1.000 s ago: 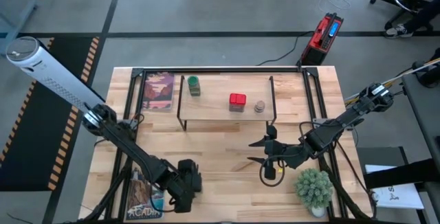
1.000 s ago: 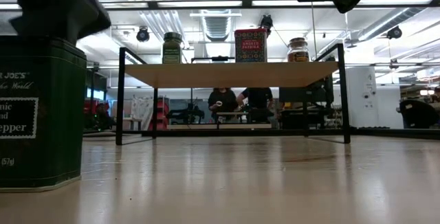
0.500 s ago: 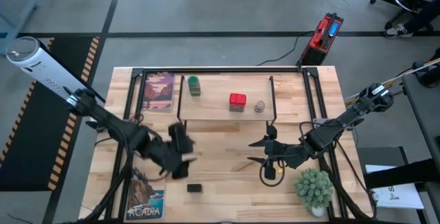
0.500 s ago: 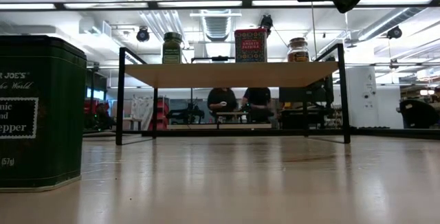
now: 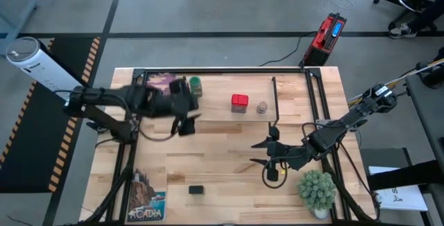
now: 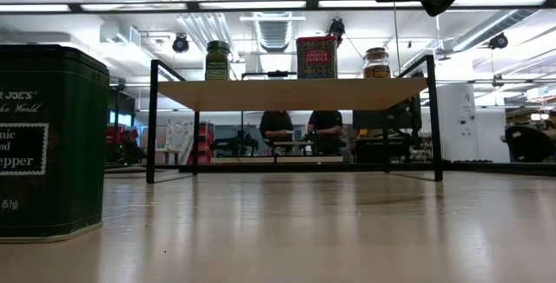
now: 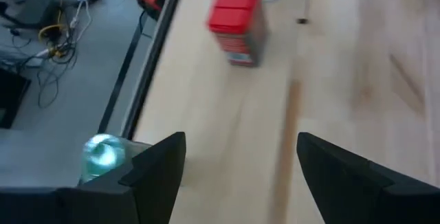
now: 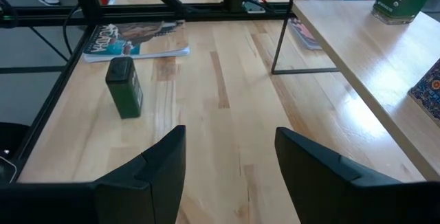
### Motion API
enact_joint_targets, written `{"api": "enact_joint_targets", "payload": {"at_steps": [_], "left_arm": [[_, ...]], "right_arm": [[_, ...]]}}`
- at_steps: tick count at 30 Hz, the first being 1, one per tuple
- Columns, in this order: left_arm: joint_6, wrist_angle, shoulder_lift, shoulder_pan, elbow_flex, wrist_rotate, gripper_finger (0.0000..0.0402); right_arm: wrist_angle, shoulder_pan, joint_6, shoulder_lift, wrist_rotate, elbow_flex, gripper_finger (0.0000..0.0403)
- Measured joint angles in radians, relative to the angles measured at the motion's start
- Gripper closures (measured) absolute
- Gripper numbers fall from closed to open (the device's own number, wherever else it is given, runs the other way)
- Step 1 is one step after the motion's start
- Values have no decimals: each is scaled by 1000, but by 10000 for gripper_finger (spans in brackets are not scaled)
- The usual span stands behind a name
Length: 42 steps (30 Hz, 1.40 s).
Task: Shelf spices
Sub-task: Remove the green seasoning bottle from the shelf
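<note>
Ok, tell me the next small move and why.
Probably ease the left gripper toward the green-lidded jar: it stands on the shelf, at the left end, close to its open jaws. The left gripper hangs open and empty by the shelf.

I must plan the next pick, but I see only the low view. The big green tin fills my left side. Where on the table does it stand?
Observer: The dark olive tin stands upright near the table edge farthest from the shelf, just beside a picture book.
Operator: Is a gripper holding it?
Observer: No. The left gripper is over by the shelf's left end, open and empty.
Operator: And the right gripper?
Observer: The right gripper hangs over the table in front of the shelf's right end, open, with nothing between its fingers.
</note>
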Motion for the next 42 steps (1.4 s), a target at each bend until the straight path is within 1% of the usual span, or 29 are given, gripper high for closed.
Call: {"api": "enact_joint_targets", "payload": {"at_steps": [5, 10, 13, 16, 22, 26, 35, 38, 42], "left_arm": [[79, 0, 0, 159, 39, 92, 134], [174, 1, 6, 310, 40, 211, 133], [232, 3, 20, 375, 40, 259, 131], [272, 9, 35, 425, 40, 282, 129], [313, 22, 70, 481, 40, 283, 128], [331, 29, 79, 503, 40, 340, 125], [381, 30, 81, 548, 40, 345, 125], [382, 30, 81, 554, 39, 346, 121], [358, 8, 81, 566, 39, 377, 118]], "right_arm": [[0, 2, 4, 0, -8, 0, 204], [0, 2, 6, 0, -27, 0, 204], [0, 4, 5, 0, -35, 0, 204], [0, 4, 0, 0, -35, 0, 204], [-2, 4, -3, 0, -36, 0, 204], [-2, 6, -4, 0, -37, 0, 204], [-3, 8, -3, 0, -37, 0, 204], [-3, 8, -3, 0, -37, 0, 204], [-3, 8, -3, 0, -40, 0, 204]]}}
